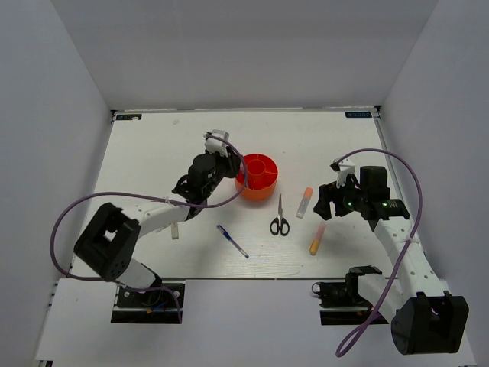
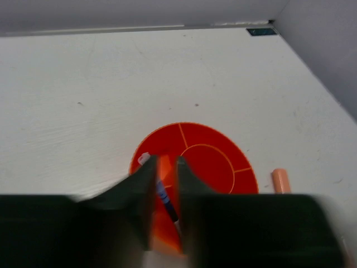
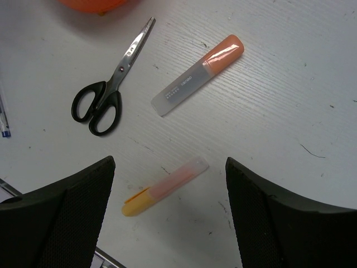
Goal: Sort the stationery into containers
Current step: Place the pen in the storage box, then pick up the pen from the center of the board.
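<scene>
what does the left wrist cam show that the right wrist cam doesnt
Only left wrist: the tub's divided inside and a blue pen between the left gripper's fingers over it; whether it is gripped is unclear. Only right wrist: the scissors, the highlighter under the open right gripper, and a second blue pen at the left edge. Both: the white marker, just its orange cap in the left wrist view, and the tub, just its edge in the right wrist view.

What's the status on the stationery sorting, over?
Left hand over red tub, blue pen between its fingers, grip unclear. Right hand open above highlighter. Marker, scissors, second pen on table. Nothing in the way.
</scene>
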You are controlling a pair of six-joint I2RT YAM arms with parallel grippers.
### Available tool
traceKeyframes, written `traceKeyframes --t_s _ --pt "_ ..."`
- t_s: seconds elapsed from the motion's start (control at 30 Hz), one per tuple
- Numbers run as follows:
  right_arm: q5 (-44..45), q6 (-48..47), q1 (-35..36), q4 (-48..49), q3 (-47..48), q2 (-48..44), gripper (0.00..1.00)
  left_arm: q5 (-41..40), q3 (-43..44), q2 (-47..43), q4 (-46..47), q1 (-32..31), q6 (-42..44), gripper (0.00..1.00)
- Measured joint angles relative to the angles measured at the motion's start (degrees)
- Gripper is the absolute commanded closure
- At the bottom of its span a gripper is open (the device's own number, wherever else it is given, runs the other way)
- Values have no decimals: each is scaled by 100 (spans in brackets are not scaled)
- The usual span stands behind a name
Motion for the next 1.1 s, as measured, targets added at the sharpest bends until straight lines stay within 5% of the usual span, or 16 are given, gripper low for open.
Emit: traceKeyframes --t_s 0.07,0.17,0.2,0.23,0.27,0.4,0.67,1.1 --pt "0 -7 0 0 0 0 31 -76 22 -378 -391 -17 -11 100" --pt "-28 -44 0 -11 2 0 84 -400 461 -1117 -2271 -50 -264 100" --pt "-46 -68 0 -24 2 0 86 -490 754 -1305 -3021 -57 -455 100" --pt "-72 -70 0 -44 2 2 84 -505 973 -1397 -3499 -50 -636 79" --pt "-87 -46 0 -76 2 2 67 -483 1220 -1460 -4107 -39 -931 70" --pt "-127 -42 2 -120 9 66 45 -149 1355 -1351 -5696 -15 -2033 60" --pt "-129 -48 0 -188 11 146 41 466 1014 -254 -7300 -452 -4301 42" --pt "-129 -46 0 -243 11 114 39 269 949 190 -7809 -859 -5880 46"
